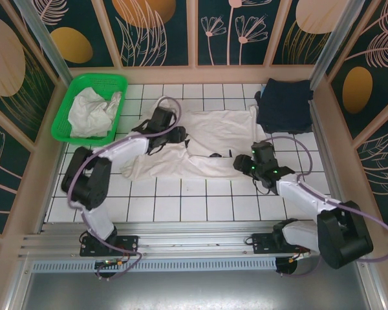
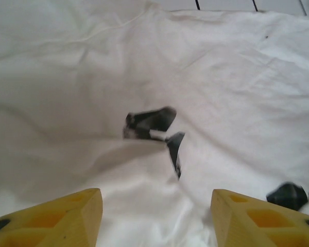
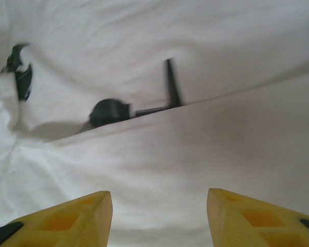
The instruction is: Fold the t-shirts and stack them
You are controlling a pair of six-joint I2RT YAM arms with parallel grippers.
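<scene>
An off-white t-shirt (image 1: 213, 129) lies spread on the tiled table, its lower part folded over with a wrinkled left edge. My left gripper (image 1: 183, 137) hovers at its left side, jaws open; in the left wrist view the yellow fingers (image 2: 74, 218) stand wide apart over loose white cloth (image 2: 154, 62) with small dark print marks (image 2: 149, 121). My right gripper (image 1: 238, 163) sits at the shirt's lower right edge, open too, and its yellow fingers (image 3: 257, 216) straddle smooth fabric (image 3: 170, 154). A dark navy t-shirt (image 1: 284, 103) lies folded at the back right.
A green mesh basket (image 1: 90, 79) at the back left holds another crumpled white t-shirt (image 1: 94, 111). Wooden walls enclose the table on three sides. Bare white tiles (image 1: 181, 203) lie between the shirt and the arm bases.
</scene>
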